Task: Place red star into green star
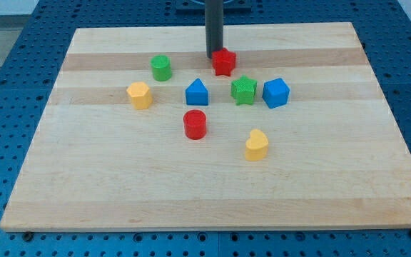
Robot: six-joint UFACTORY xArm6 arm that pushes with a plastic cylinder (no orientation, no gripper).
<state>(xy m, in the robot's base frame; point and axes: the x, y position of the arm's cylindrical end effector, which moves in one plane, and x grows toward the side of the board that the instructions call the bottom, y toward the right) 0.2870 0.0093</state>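
The red star (224, 62) lies near the view's top centre of the wooden board (120, 178). The green star (244, 90) lies just below it and slightly to the right, a small gap apart. My tip (213, 56) stands at the red star's upper left edge, touching or nearly touching it.
A blue cube (276, 93) sits right next to the green star on its right. A blue pointed block (197, 92) lies left of the green star. A green cylinder (161, 68), a yellow hexagonal block (140, 94), a red cylinder (195, 123) and a yellow heart-like block (257, 145) lie around.
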